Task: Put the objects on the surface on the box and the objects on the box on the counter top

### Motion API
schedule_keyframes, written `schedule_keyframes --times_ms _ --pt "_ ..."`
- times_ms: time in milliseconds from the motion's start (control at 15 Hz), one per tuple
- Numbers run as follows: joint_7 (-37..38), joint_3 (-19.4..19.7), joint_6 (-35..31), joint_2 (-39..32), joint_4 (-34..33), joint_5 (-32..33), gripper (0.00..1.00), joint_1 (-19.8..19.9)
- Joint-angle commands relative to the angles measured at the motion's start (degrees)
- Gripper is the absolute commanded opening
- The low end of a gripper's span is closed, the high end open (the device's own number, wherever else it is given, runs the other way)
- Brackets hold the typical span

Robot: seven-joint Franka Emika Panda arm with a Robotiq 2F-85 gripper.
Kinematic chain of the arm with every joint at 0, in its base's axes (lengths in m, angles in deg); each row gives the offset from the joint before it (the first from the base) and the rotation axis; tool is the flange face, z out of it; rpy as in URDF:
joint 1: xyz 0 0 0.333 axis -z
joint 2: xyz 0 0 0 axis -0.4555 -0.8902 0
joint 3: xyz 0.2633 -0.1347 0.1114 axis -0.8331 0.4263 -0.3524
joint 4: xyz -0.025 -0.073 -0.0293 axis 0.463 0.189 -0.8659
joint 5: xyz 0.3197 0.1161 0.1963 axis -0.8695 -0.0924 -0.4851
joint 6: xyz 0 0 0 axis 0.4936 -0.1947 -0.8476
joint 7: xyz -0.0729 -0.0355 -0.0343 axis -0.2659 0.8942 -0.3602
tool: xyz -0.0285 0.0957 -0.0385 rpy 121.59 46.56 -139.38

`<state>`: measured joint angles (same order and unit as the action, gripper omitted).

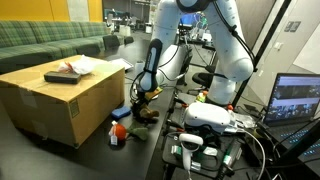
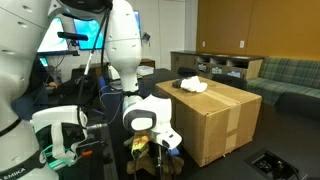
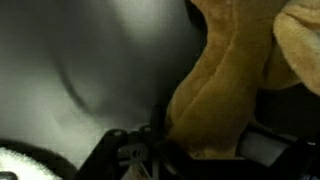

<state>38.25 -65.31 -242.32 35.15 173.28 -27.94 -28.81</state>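
The end effector [image 1: 139,100] is hanging low over the smooth dark grey surface [image 1: 45,150], just beside the large brown cardboard box [image 1: 62,98]. In the wrist view a soft tan plush object [image 3: 225,90] is lying directly ahead of it, very close. I cannot tell whether the jaws are gripping it or standing apart. A crumpled white item [image 2: 193,85] is sitting on the box top.
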Motion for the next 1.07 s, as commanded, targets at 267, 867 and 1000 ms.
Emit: schedule_keyframes --times_ms 267,867,1000 --pt "-8.3 -4.1 14.9 8.4 -0.1 -0.7 0.09 6.7" --pt "-12.8 -0.7 47.8 24.8 -9.8 3.4 0.00 6.2" --pt "-13.1 -0.3 52.6 26.5 -14.6 4.3 0.00 6.3"
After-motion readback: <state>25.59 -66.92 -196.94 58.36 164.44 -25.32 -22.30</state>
